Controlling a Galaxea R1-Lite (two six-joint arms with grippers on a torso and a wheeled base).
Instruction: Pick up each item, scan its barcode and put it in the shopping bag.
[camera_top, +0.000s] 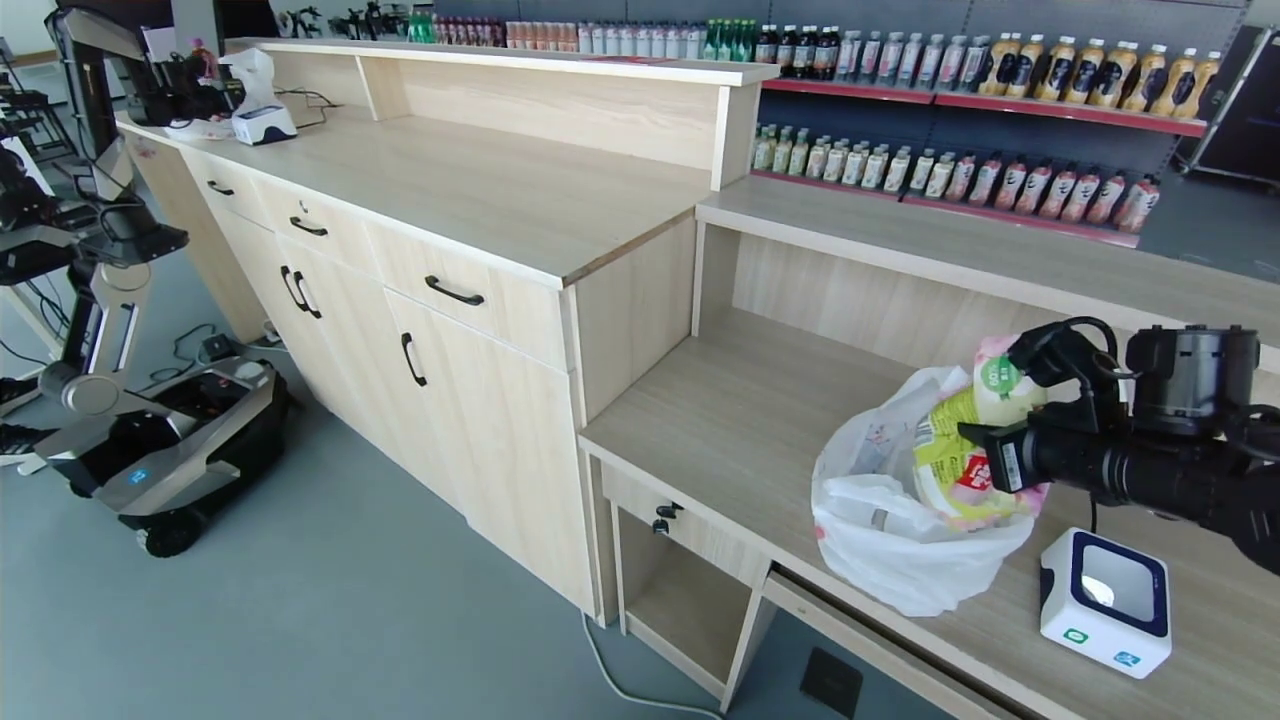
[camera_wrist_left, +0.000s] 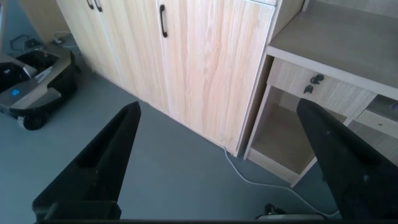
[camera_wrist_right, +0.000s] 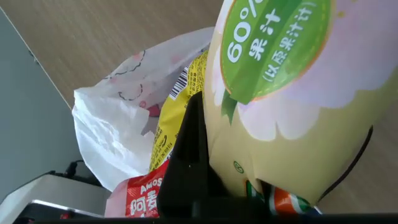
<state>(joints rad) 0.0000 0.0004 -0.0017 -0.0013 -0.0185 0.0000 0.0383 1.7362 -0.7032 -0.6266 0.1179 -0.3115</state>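
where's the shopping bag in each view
head view: shopping bag on the lower counter, at right, beside the scanner.
left wrist view: faces cupboard doors and floor, away from the bag.
right wrist view: white plastic behind the pouch.
shared landmark: the yellow part of the held pouch.

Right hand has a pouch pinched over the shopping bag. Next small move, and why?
Probably lower the right hand a little, so the pouch sinks into the mouth of the shopping bag before release. The pouch sits high, mostly above the bag's rim; dropped from here it might tip out onto the counter.
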